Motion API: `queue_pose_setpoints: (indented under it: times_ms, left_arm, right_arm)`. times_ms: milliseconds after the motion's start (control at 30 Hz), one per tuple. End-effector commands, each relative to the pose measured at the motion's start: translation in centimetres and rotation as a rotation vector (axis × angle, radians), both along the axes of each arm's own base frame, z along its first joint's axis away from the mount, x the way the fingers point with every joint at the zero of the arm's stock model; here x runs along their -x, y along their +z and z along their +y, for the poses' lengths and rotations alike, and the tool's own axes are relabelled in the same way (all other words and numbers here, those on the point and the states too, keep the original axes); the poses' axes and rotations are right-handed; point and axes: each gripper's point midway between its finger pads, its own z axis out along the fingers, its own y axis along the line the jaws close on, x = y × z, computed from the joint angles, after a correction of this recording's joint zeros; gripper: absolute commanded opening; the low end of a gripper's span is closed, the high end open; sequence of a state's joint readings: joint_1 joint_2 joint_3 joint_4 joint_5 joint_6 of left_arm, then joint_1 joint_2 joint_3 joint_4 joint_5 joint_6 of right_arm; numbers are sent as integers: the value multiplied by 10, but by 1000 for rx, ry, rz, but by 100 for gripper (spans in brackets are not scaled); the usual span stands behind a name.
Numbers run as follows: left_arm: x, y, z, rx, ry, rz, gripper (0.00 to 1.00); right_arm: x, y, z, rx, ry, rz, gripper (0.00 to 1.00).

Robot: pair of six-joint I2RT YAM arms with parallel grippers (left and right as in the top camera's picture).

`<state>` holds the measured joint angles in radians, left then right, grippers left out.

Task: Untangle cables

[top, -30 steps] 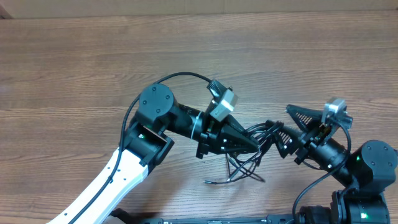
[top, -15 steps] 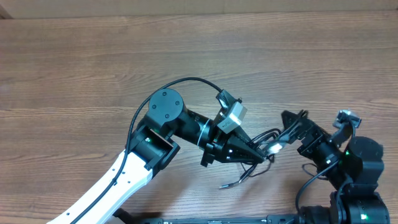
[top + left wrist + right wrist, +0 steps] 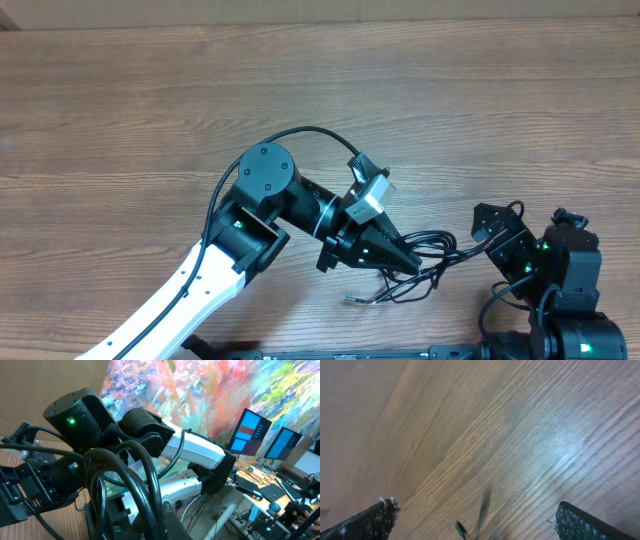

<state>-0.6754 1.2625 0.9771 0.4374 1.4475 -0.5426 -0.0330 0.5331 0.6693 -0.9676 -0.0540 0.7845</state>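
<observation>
The left gripper (image 3: 408, 264) is clamped shut, its jaws drawn to a narrow point on the cables (image 3: 432, 250), a bunch of thin black cords. In the overhead view it sits low and right of centre, pointing right. From the pinched spot a few strands run right in a loose arc toward the right gripper (image 3: 488, 236). Others droop under the left gripper in a small tangle of loops hanging above the table (image 3: 300, 90), with one loose end poking out to the left.

The right gripper is spread wide and holds nothing. It stands just right of the cables, near the bottom right corner; whether any strand touches it cannot be told from above. In its own wrist view its two fingers (image 3: 375, 521) show at the lower corners, far apart, with wood grain between them and one blurred dark strand at the bottom edge.

The left arm (image 3: 190, 290) is a white link rising from the bottom edge to a round black joint, with a thick black wire arcing over to the wrist.

In the left wrist view the cables fill the foreground as glossy loops. Behind them stands the right arm (image 3: 75, 410), black with a green light, then a brightly painted wall and two monitors (image 3: 250, 430)
</observation>
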Motion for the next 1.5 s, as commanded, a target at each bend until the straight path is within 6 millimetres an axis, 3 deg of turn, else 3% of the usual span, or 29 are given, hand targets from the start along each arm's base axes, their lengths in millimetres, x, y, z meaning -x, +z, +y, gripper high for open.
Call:
queue_pose_setpoints:
  times_ms: [0,333,533,700,800,1167,1333,1367,1467]
  left_arm:
    - [-2,12,7,44,17,-64,4]
    - [-17,12,15,30,59,-50,4]
    - [-58,12,39,3,201,-6,4]
    - [-85,9,72,-19,275,5,4]
    - [-93,8,83,-36,303,33,4]
    - [-97,8,87,-36,322,33,4]
    - [-127,9,116,-49,464,94,4]
    - [-138,9,130,-55,523,126,4]
    - [-147,9,145,-68,570,178,4]
  right_arm:
    - [1,0,-7,27,-23,7,100]
    - [3,-9,-8,24,-39,58,100]
    - [4,-22,1,-18,-1,131,100]
    - [3,-28,1,-20,-1,169,100]
    - [2,-31,1,-21,-1,184,100]
    - [-2,-38,9,-59,30,220,100]
    - [-1,-43,9,-62,30,250,100]
    - [-1,-44,11,-70,35,256,100]
    - [-4,-43,16,-96,55,249,100]
